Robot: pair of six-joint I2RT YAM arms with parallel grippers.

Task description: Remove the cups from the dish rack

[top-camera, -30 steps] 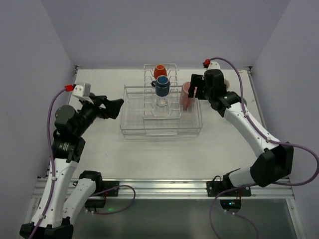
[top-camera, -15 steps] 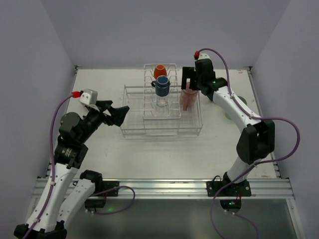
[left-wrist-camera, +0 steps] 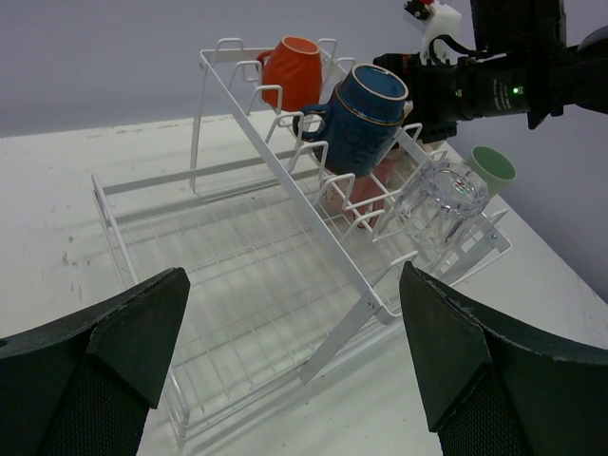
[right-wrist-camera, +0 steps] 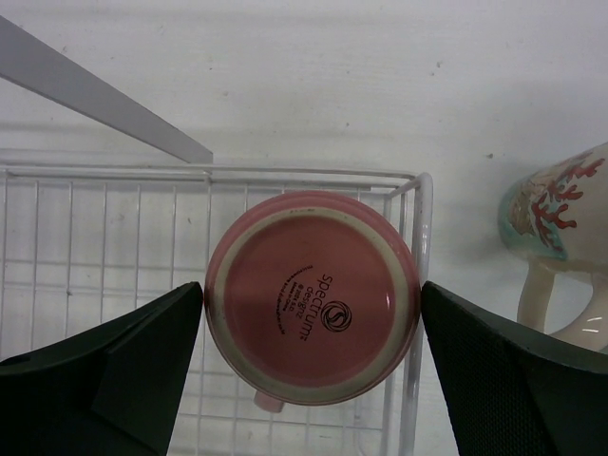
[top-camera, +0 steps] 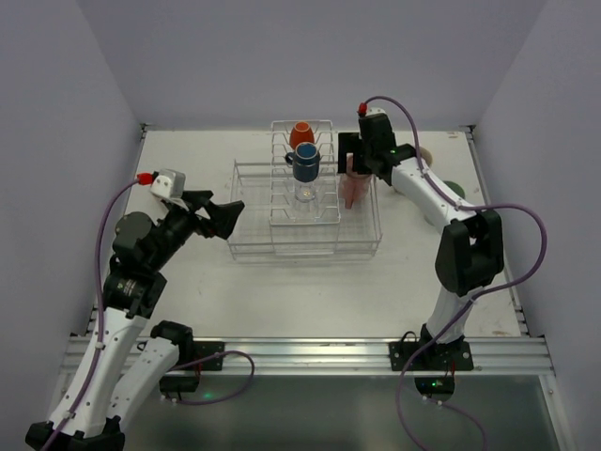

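The pink tumbler (right-wrist-camera: 312, 294) stands upside down, base up, in a corner of the dish rack (right-wrist-camera: 95, 173), directly beneath the right claw (right-wrist-camera: 312, 366). Its long axis is upright and runs straight along the claw's line of sight. The right claw is spread wide, with one finger on either side of the tumbler and neither touching it. On the claw's right-finger side, the rack's corner wire runs just beside the tumbler's wall. A descent would probably have to keep that finger clear of the wire. Further out on that side, a cream mug (right-wrist-camera: 560, 228) sits on the counter (right-wrist-camera: 285, 76), outside the rack. In the top view the right arm is plainly the nearer one. The left claw (top-camera: 225, 214), also wide and holding nothing, hangs at the rack's far end. Ahead of it, on the tines, are the orange-red mug (left-wrist-camera: 290, 71), the dark-blue mug (left-wrist-camera: 366, 114) and the clear glass (left-wrist-camera: 442, 199).
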